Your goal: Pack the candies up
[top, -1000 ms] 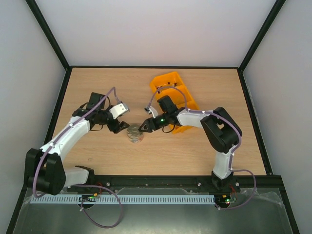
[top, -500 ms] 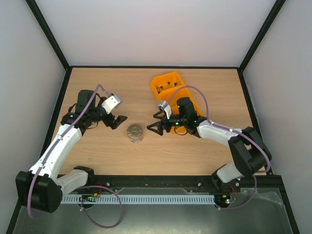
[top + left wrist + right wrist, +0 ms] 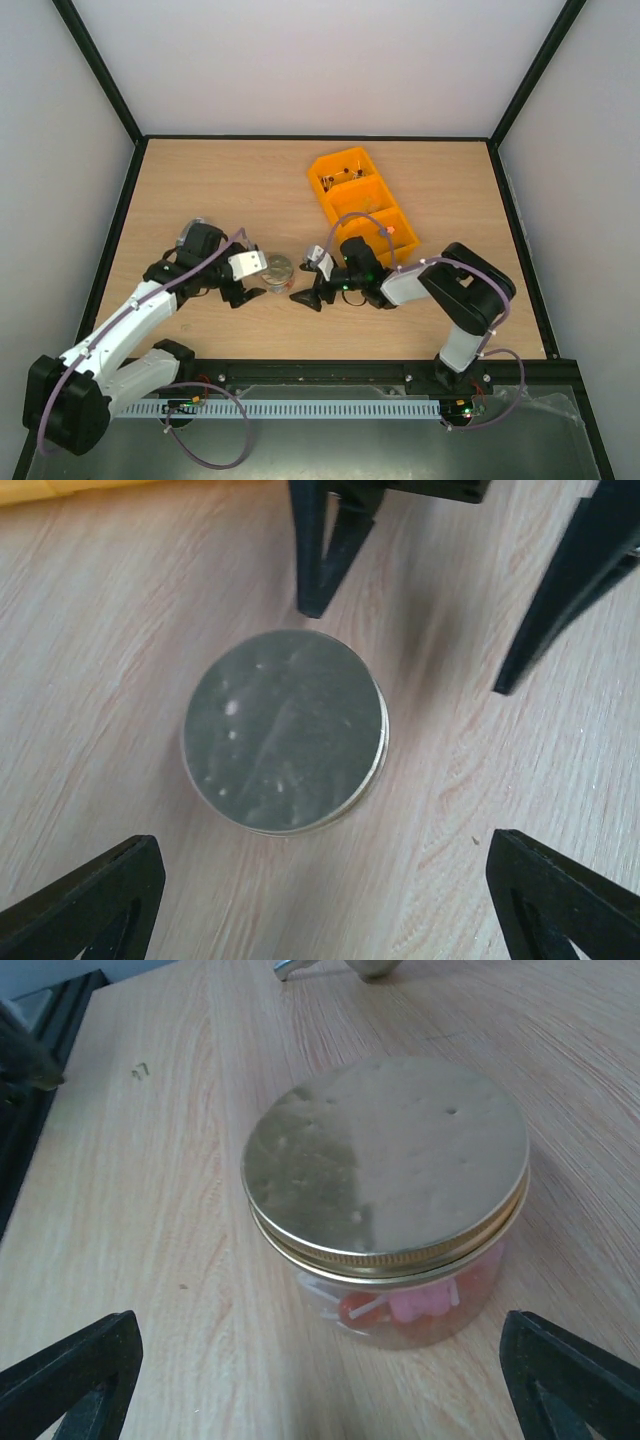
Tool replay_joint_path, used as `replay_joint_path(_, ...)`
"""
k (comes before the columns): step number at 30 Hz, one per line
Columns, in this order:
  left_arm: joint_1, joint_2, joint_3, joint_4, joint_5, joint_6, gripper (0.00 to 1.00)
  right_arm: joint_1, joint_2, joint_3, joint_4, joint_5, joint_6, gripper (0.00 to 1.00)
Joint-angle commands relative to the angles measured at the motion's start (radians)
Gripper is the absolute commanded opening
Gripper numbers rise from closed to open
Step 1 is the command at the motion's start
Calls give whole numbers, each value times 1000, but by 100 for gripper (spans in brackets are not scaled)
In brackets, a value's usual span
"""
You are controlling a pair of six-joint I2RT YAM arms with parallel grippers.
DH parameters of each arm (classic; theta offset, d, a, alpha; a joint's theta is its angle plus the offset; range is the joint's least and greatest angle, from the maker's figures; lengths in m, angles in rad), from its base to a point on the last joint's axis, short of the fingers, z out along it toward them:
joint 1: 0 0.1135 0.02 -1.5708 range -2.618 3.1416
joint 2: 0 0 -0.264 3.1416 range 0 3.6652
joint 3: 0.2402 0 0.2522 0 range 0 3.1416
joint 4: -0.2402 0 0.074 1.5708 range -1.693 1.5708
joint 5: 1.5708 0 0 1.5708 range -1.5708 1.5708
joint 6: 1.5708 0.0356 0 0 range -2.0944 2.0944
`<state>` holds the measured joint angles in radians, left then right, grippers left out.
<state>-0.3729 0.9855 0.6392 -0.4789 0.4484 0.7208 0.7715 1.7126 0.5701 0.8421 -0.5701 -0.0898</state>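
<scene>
A clear jar (image 3: 277,270) with a round gold lid (image 3: 385,1165) stands on the table, lid on. Pink and red candies (image 3: 415,1305) show through its wall. The lid also shows in the left wrist view (image 3: 283,730). More reddish candies (image 3: 340,178) lie in the far compartment of the orange bin (image 3: 372,208), and one red piece (image 3: 393,230) lies nearer. My left gripper (image 3: 244,292) is open and empty just left of the jar (image 3: 325,910). My right gripper (image 3: 306,293) is open and empty just right of it (image 3: 320,1385), low over the table.
The orange bin stands behind the right arm. Black frame rails (image 3: 330,372) run along the table's near edge and its sides. The right gripper's fingers (image 3: 318,550) show beyond the jar in the left wrist view.
Both grippers have come in toward the near side of the jar, the left from the far left, the right from in front of the bin. The jar has not moved.
</scene>
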Motion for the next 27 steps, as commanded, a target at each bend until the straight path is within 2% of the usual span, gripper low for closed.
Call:
replay_joint_path(1,-43,-54,-56,68,-45,48,90,30,78,-15,213,48,-101,99)
replay_joint_path(7,-89,-54,-75,85,-81,46,80,49,167,16,290,114,-123,99)
replay_joint_path(16,-140,-10,-71,105,-82,29,57,59,279,84,364,133,-128,99)
replay_joint_path(23,-182,61,-75,206,-122,21,52,72,339,121,391,122,-144,99)
replay_joint_path(27,-205,112,-66,236,-137,35,46,75,355,136,399,114,-127,100)
